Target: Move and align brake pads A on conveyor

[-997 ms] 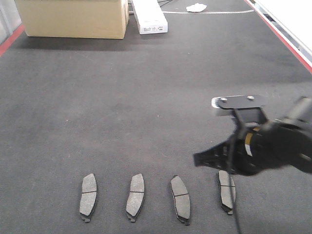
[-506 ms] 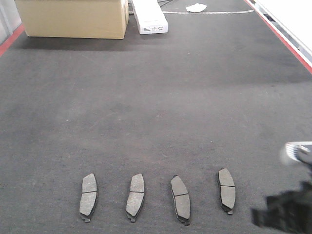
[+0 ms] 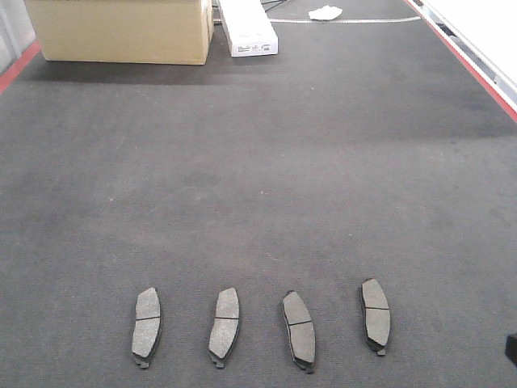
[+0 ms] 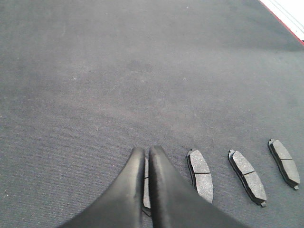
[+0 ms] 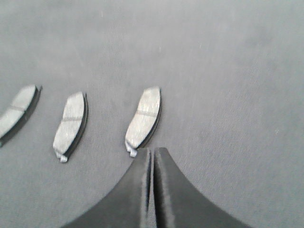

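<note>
Several grey-brown brake pads A lie side by side in a row on the dark felt conveyor (image 3: 258, 162), from the leftmost pad (image 3: 146, 326) to the rightmost pad (image 3: 376, 315). My left gripper (image 4: 146, 150) is shut and points from well above the belt toward the leftmost pad (image 4: 146, 190), which shows only through the slit between the fingers. The neighbouring pad (image 4: 199, 173) lies just to its right. My right gripper (image 5: 152, 150) is shut and empty, its tips well up and to the right of the rightmost pad (image 5: 144, 116). In the front view only a dark corner of the right arm (image 3: 511, 347) shows.
A cardboard box (image 3: 121, 31), a white carton (image 3: 248, 28) and a white rag (image 3: 325, 12) sit at the far end of the belt. Red edge strips (image 3: 468, 56) run along both sides.
The right arm has pulled back down and to the right, almost out of the front view. The pads have not moved.
</note>
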{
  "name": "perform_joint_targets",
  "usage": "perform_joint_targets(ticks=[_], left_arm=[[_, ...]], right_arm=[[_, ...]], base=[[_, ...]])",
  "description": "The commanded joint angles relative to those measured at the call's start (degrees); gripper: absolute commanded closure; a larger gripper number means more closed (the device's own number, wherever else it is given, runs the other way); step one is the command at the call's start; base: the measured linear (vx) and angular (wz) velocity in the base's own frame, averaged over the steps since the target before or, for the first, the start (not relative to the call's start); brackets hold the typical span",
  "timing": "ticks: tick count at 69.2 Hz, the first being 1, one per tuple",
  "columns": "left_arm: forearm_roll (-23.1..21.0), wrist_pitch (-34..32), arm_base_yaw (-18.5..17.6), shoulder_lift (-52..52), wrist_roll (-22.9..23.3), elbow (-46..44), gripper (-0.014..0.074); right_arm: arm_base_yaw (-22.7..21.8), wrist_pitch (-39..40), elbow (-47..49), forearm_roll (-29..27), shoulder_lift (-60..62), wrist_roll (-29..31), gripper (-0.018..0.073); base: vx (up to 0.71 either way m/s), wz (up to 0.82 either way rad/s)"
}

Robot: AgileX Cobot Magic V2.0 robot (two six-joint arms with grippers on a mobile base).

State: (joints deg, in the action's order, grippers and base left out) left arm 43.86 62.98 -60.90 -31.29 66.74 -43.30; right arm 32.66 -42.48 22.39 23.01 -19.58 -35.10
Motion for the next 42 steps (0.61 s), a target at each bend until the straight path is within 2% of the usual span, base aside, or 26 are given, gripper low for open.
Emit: perform_joint_targets(ticks=[1, 42], left_arm=[[2.7, -2.5, -0.3, -0.4, 0.5, -1.4, 0.0603], [2.7, -2.5, -0.3, -0.4, 0.5, -1.4, 0.0603]], right_arm=[[-0.2, 3.4, 1.4, 2.1, -0.1, 0.5, 0.0562], [-0.2, 3.4, 1.4, 1.9, -0.1, 0.5, 0.0562]], base=[[0.0, 0.0], [0.0, 0.0]])
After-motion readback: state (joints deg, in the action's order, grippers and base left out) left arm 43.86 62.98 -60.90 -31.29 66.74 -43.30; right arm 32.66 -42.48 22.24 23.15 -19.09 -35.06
